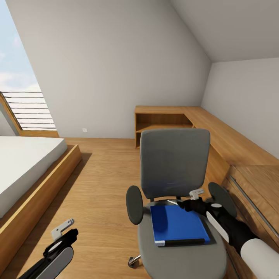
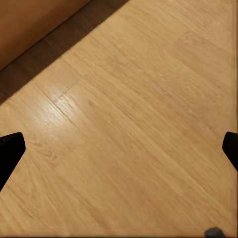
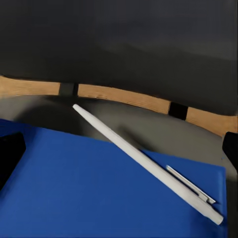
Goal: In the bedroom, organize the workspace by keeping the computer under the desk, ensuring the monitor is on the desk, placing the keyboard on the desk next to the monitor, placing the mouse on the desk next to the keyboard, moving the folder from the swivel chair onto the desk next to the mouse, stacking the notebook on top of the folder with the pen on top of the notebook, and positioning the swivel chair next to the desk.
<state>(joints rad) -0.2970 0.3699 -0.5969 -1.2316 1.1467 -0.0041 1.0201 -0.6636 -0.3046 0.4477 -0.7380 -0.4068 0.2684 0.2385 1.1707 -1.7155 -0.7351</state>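
Note:
The grey swivel chair (image 1: 174,162) stands on the wood floor with its back toward the room's far end. A bright blue folder (image 1: 178,224) lies flat on its seat. A slim white pen (image 3: 148,166) rests slantwise across the folder's (image 3: 89,198) far corner, its tip reaching over the grey seat toward the backrest. My right gripper (image 1: 190,199) hovers just above that corner, open, with the pen between its spread fingertips (image 3: 10,156) but untouched. At the lower left my left gripper (image 1: 66,232) hangs open over bare floorboards (image 2: 129,124).
A wooden chest with long bar handles (image 1: 252,193) stands close on the chair's right. A low wooden shelf unit (image 1: 166,120) runs along the far and right walls. A bed on a wooden platform (image 1: 27,166) lies at the left, with open floor between it and the chair.

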